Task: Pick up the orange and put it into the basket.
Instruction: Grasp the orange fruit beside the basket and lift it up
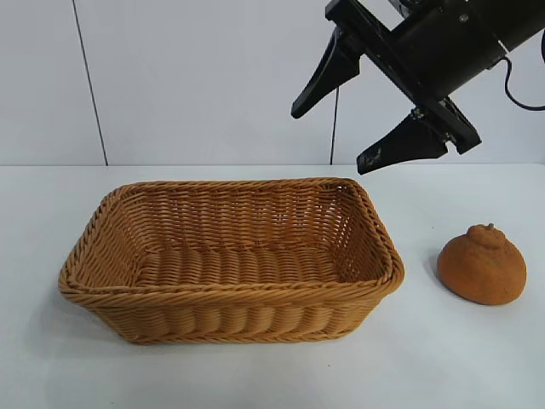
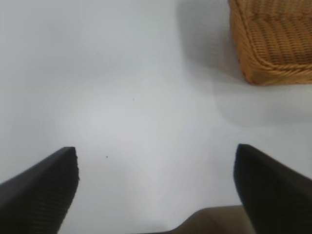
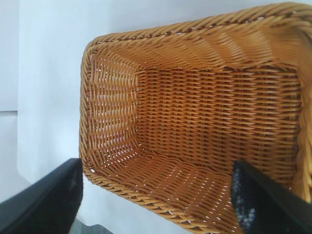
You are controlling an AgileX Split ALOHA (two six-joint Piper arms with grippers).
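The orange [image 1: 482, 266], a rough brownish-orange fruit with a knob on top, rests on the white table just right of the basket [image 1: 230, 294]. The wicker basket sits mid-table with nothing inside it. My right gripper [image 1: 329, 141] hangs open high over the basket's right end, up and to the left of the orange, holding nothing. In the right wrist view my right gripper [image 3: 157, 165] looks down into the bare basket [image 3: 204, 112]. My left gripper [image 2: 156, 151] is open over bare table, with a basket corner [image 2: 273, 44] beyond it. The left arm is outside the exterior view.
The white table [image 1: 443, 358] runs back to a pale wall [image 1: 196, 77]. Bare table surface lies in front of the basket and around the orange.
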